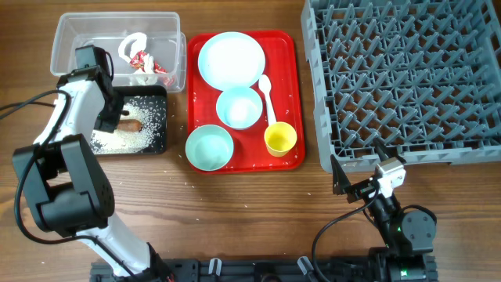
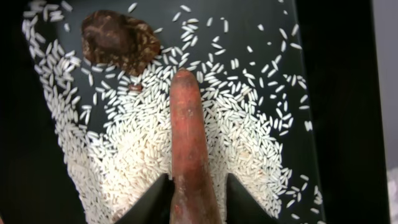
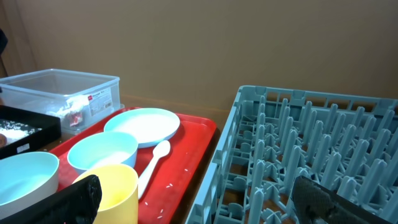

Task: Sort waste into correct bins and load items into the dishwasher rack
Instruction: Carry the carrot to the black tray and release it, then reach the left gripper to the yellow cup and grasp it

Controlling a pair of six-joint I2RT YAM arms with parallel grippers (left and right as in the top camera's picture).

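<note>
My left gripper [image 1: 109,117] hangs over the black bin [image 1: 161,117]. Its jaws [image 2: 199,190] are slightly open on either side of the orange-brown carrot stick [image 2: 188,130], with thin gaps showing. The stick's tip rests on the white rice [image 2: 134,146], near the brown food lump [image 2: 119,38]. The red-and-white wrapper [image 1: 143,61] lies in the clear bin [image 1: 117,27]. The plate [image 1: 230,59], two bowls [image 1: 239,107] [image 1: 209,147], yellow cup [image 1: 280,139] and spoon [image 1: 268,95] sit on the red tray [image 1: 290,47]. My right gripper [image 1: 362,166] [image 3: 202,202] is open and empty by the grey rack [image 1: 407,78].
The rack [image 3: 311,143] fills the right of the right wrist view, with the cup [image 3: 109,190] and tray [image 3: 193,162] to the left. A few rice grains lie on the tray and on the wooden table beside it. Both arm bases stand at the front edge.
</note>
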